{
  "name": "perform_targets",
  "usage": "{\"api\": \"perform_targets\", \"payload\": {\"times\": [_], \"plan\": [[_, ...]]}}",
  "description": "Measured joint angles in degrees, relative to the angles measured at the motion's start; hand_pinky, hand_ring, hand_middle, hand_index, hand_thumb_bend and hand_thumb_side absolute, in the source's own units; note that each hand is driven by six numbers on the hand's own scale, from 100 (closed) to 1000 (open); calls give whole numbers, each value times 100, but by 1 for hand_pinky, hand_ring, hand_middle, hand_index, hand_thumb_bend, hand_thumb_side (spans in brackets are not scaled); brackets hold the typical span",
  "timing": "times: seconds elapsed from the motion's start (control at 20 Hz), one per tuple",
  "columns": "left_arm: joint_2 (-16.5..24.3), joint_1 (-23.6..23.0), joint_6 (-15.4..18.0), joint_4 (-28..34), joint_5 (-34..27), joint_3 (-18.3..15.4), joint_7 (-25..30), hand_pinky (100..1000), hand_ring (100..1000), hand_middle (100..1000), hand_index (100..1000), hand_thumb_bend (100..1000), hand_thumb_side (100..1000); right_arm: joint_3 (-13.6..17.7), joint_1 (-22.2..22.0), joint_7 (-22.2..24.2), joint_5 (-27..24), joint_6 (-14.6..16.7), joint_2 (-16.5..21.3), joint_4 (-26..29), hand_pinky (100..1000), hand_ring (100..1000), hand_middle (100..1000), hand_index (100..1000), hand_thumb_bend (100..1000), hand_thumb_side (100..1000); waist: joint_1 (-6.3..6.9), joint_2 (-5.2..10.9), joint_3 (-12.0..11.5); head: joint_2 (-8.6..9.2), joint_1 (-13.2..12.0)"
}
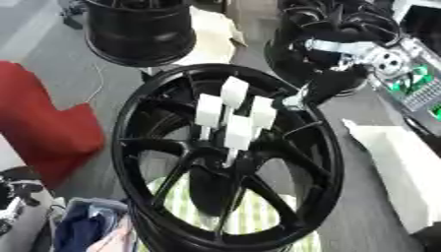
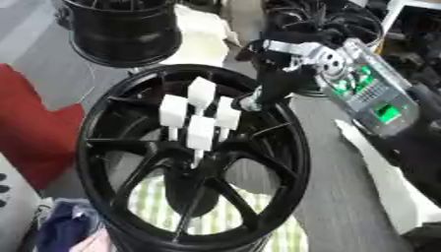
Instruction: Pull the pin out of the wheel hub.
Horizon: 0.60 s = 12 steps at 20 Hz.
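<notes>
Wheel hub (image 1: pixel 226 157): black, spoked, centre of frame. Pins (image 1: pixel 234 115): four white blocks standing in its middle. Right hand (image 2: pixel 274 86): enters from upper right, dark fingers (image 2: pixel 258 101) reaching down at the rim's upper right beside the pins; whether apart or together cannot be told.

We get even, bright indoor light, no hard shadows. Both views are soft with motion blur; white pins (image 1: pixel 234 115) nearly blow out, black wheel hub (image 1: pixel 226 157) keeps faint sheen.
</notes>
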State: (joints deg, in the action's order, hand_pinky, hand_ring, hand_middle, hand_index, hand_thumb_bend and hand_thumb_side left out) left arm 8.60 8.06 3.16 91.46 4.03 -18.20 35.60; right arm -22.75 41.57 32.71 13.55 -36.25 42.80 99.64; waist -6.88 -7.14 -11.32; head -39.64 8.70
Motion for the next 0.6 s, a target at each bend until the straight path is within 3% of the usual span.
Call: {"api": "perform_targets", "payload": {"times": [0.6], "plan": [[-1,0,3,0,5,0,5,618,707,712,836,100,273,-164,-1,-49,-220,61,-136,-186,564,693,885,878,473,202,8,0,1,0,10]]}}
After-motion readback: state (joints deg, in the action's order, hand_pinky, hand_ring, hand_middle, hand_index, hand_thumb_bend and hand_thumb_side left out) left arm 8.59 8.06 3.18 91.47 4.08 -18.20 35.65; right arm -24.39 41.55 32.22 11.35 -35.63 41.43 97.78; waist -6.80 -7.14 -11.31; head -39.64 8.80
